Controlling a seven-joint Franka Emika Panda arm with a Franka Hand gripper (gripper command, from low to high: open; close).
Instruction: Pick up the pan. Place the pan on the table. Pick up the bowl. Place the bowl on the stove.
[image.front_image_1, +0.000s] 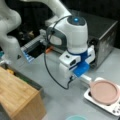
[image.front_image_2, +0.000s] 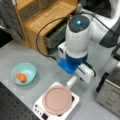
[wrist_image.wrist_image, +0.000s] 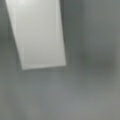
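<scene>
A: The pan (image.front_image_2: 57, 100), a shallow round pinkish-brown dish with a short white handle (image.front_image_2: 72, 81), where is it?

B: On the stove (image.front_image_2: 40, 109), the small flat white square hob with a black top; both front views show it there.

A: And the tool (image.front_image_2: 76, 75)?

B: Right above the pan's handle, just off the stove's edge, under the blue and white wrist. I cannot tell whether its fingers are open, but they do not grip the handle.

A: The small round light-teal bowl (image.front_image_2: 23, 73)?

B: On the smooth grey surface (image.front_image_2: 15, 55), well apart from the stove, toward a front view's left, with an orange item (image.front_image_2: 21, 77) inside.
</scene>
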